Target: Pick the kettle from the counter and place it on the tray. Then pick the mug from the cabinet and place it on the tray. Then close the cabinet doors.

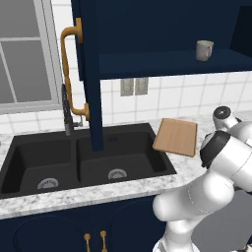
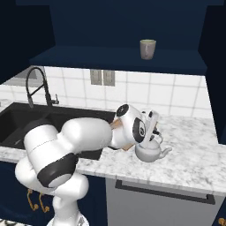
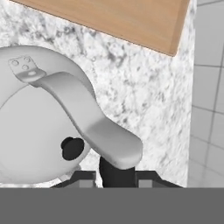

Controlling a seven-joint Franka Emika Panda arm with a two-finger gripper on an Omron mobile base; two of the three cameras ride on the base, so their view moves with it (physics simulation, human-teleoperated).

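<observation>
We have the gripper (image 2: 152, 128) down over the kettle (image 2: 151, 152) on the counter (image 2: 194, 150), just beside the tray (image 1: 176, 137). Its fingers meet at the handle (image 3: 92, 122), apparently pinching it, ready for lifting.

The kettle (image 3: 39, 131) looks smooth, satin silver-grey metal; the tray (image 1: 176, 137) is matt light wood; the worktop (image 2: 194, 154) is speckled marble; the sink (image 1: 78, 162) is matt black.

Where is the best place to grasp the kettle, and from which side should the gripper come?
Grip the kettle by its arched handle, coming from above: the kettle stands upright on the counter, and its round body looks too wide and smooth to pinch.
</observation>
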